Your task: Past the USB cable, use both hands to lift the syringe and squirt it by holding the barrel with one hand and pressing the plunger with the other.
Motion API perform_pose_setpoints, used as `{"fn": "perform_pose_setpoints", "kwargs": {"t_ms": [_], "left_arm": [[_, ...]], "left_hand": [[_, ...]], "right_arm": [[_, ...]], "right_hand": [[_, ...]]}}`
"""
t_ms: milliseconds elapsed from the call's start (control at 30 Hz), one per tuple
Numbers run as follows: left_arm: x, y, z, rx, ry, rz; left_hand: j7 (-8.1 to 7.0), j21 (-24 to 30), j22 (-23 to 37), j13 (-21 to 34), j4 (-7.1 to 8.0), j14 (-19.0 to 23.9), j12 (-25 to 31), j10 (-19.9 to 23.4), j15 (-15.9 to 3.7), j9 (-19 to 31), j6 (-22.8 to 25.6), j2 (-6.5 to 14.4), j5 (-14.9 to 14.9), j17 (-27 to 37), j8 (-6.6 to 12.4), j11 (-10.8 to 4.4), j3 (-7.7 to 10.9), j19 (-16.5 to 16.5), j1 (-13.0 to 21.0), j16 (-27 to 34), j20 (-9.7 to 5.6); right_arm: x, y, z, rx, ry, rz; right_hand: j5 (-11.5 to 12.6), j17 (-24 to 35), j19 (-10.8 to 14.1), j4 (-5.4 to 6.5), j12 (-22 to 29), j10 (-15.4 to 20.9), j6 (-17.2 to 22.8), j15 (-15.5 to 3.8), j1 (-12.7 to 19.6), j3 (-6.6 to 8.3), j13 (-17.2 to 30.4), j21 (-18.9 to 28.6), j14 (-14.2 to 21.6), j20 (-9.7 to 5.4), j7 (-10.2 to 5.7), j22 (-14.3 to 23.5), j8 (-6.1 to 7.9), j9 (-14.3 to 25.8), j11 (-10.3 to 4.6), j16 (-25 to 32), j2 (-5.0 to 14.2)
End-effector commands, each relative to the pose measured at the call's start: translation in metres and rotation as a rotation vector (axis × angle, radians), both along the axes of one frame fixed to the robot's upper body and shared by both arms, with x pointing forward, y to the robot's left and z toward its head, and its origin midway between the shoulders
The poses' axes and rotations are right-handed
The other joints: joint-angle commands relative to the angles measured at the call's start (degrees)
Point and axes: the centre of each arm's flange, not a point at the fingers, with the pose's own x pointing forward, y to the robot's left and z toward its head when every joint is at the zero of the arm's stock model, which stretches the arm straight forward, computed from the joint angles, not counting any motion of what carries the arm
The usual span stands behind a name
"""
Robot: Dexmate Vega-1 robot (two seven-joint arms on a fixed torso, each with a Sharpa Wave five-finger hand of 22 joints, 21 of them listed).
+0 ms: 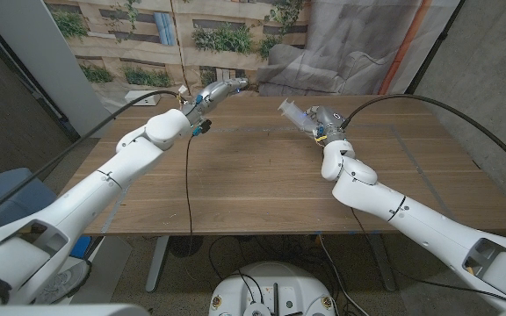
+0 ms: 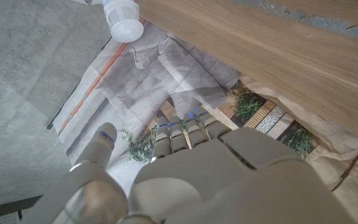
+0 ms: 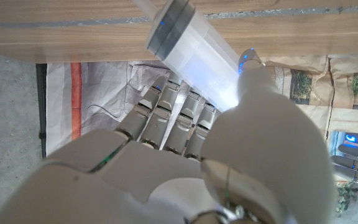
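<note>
A wooden table (image 1: pixel 262 184) with a plank grain stands before a backdrop (image 1: pixel 148 39) printed with pallet planters and green plants. A crumpled grey tarp (image 1: pixel 350 44) with an orange stripe hangs beyond the far right corner, beside a grey wall (image 1: pixel 490 61). Cables trail on the floor.

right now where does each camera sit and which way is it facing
Head view: on the robot's head, looking down over the wooden table; both arms show, the right hand holding the syringe.
Left wrist view: on the left wrist, looking along the palm of the left hand past the table's edge.
Right wrist view: on the right wrist, looking along the right hand at the syringe.
Shared: all three show the syringe.
</note>
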Motion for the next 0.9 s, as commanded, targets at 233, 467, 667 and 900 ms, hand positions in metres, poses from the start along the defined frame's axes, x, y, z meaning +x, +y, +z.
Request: {"fn": "perform_pose_setpoints", "kwargs": {"t_ms": [233, 467, 667, 900], "left_arm": [[0.014, 0.022, -0.051, -0.276, 0.061, 0.036], [0.017, 0.029, -0.069, -0.368, 0.08, 0.047], [0.02, 0.036, -0.085, -0.435, 0.091, 0.069], [0.024, 0.04, -0.101, -0.518, 0.105, 0.072]], "left_hand": [[-0.18, 0.5, 0.2, 0.0, -0.39, -0.3, -0.2, -0.8, -1.37, 0.1, -0.4, 4.0, 0.2, 0.1, -0.02, 0.11, -0.21, 0.3, 0.5, -0.3, -2.58], [-0.23, 0.5, 0.2, 0.1, -0.53, -0.4, -0.2, -0.8, -1.32, 0.1, -0.4, 4.0, 0.2, 0.1, -0.01, 0.12, -0.31, 0.3, 0.6, -0.2, -2.58], [-0.32, 0.5, 0.2, 0.1, -0.64, -0.4, -0.2, -0.9, -1.32, 0.1, -0.4, 4.0, 0.2, 0.1, -0.01, 0.11, -0.39, 0.4, 0.7, -0.2, -2.61], [-0.34, 0.5, 0.2, 0.1, -0.8, -0.5, -0.1, -0.9, -1.4, 0.1, -0.5, 4.0, 0.2, 0.1, 0.01, 0.07, -0.48, 0.4, 0.8, -0.2, -2.66]], "right_arm": [[0.004, -0.005, 0.015, -0.258, 0.075, -0.084], [0.008, -0.004, 0.019, -0.326, 0.11, -0.081], [0.01, -0.003, 0.021, -0.362, 0.143, -0.071], [0.017, 0.003, 0.02, -0.382, 0.187, -0.041]], "right_hand": [[0.3, -0.1, -0.6, 0.28, -0.1, 2.1, 2.0, -8.55, 5.7, -0.02, 0.5, -0.1, -0.7, -5.71, -2.2, 0.1, -0.13, 0.3, -2.85, -0.8, 8.09], [0.3, 0.1, -0.3, 0.37, -0.1, 2.1, 1.8, -8.57, 5.5, -0.21, 0.7, 0.0, -0.7, -5.48, -2.21, 0.2, -0.31, 0.3, -2.92, -0.7, 8.09], [0.3, 0.2, -0.3, 0.41, -0.1, 2.0, 1.7, -8.48, 5.2, -0.32, 0.8, 0.1, -0.7, -5.43, -2.23, 0.2, -0.43, 0.3, -2.95, -0.8, 8.06], [0.3, 0.3, -0.3, 0.44, -0.4, 1.6, 1.5, -8.47, 5.0, -0.48, 0.8, 0.1, -0.8, -5.41, -2.28, 0.2, -0.57, 0.3, -2.95, -0.9, 7.98]]}}
